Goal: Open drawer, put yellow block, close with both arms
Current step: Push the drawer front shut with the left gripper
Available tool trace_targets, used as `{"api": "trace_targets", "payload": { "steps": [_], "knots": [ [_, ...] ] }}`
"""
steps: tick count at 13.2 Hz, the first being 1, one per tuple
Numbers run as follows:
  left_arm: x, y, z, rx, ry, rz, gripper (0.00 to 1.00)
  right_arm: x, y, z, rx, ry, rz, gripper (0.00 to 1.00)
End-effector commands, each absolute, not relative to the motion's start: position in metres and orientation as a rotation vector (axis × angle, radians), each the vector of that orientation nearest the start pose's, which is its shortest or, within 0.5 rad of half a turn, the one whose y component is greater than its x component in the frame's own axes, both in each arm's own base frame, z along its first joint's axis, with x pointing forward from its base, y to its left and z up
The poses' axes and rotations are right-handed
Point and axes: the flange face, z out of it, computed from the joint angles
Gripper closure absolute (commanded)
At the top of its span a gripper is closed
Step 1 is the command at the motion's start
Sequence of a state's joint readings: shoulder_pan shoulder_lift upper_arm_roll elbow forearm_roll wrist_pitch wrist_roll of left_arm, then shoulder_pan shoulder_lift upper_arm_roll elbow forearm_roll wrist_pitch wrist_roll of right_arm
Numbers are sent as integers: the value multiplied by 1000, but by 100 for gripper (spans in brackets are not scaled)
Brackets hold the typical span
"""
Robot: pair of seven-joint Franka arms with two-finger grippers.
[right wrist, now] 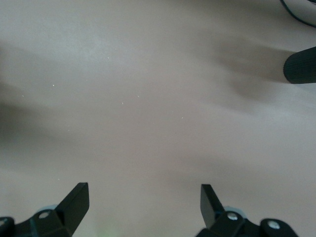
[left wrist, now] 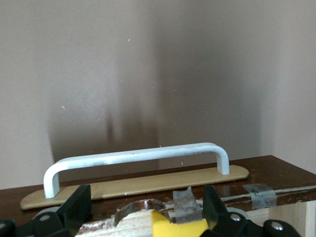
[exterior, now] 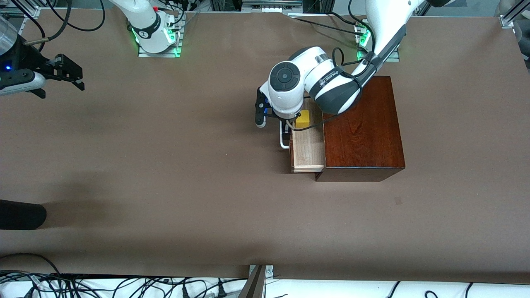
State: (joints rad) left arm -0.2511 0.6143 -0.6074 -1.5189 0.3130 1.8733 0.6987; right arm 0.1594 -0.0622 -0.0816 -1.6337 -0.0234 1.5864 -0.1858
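The dark mahogany box (exterior: 364, 128) stands toward the left arm's end of the table. Its drawer (exterior: 308, 151) is pulled out, showing the pale wood tray. The yellow block (exterior: 302, 118) lies in the tray. My left gripper (exterior: 289, 126) hangs open over the drawer's front panel. In the left wrist view its fingers (left wrist: 79, 203) stand wide apart, with the yellow block (left wrist: 180, 228) low between them, close to one finger. The white handle (left wrist: 138, 157) lies just ahead. My right gripper (exterior: 66, 76) waits open over bare table at the right arm's end; it is empty in its wrist view (right wrist: 145, 200).
A black rounded object (exterior: 20, 215) lies at the table's edge at the right arm's end, nearer the front camera; it also shows in the right wrist view (right wrist: 301, 66). Cables run along the table's front edge (exterior: 124, 285).
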Motion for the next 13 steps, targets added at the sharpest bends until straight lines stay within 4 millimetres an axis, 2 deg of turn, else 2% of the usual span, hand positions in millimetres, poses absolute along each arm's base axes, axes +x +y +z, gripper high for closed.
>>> {"api": "trace_targets", "payload": {
  "steps": [1, 4, 7, 10, 13],
  "knots": [
    [503, -462, 320, -2189, 2306, 221, 0, 535, 30, 632, -3118, -373, -7, 0],
    [509, -464, 329, -2209, 2305, 160, 0, 536, 31, 630, -3121, -371, 3, 0],
    [511, -469, 323, -2219, 2312, 127, 0, 536, 31, 629, -3121, -371, 3, 0],
    [514, -473, 328, -2295, 2297, 71, 0, 536, 31, 629, -3121, -371, 3, 0],
    [504, -477, 312, -2266, 2308, 115, 0, 536, 34, 629, -3121, -380, 3, 0]
  ]
}}
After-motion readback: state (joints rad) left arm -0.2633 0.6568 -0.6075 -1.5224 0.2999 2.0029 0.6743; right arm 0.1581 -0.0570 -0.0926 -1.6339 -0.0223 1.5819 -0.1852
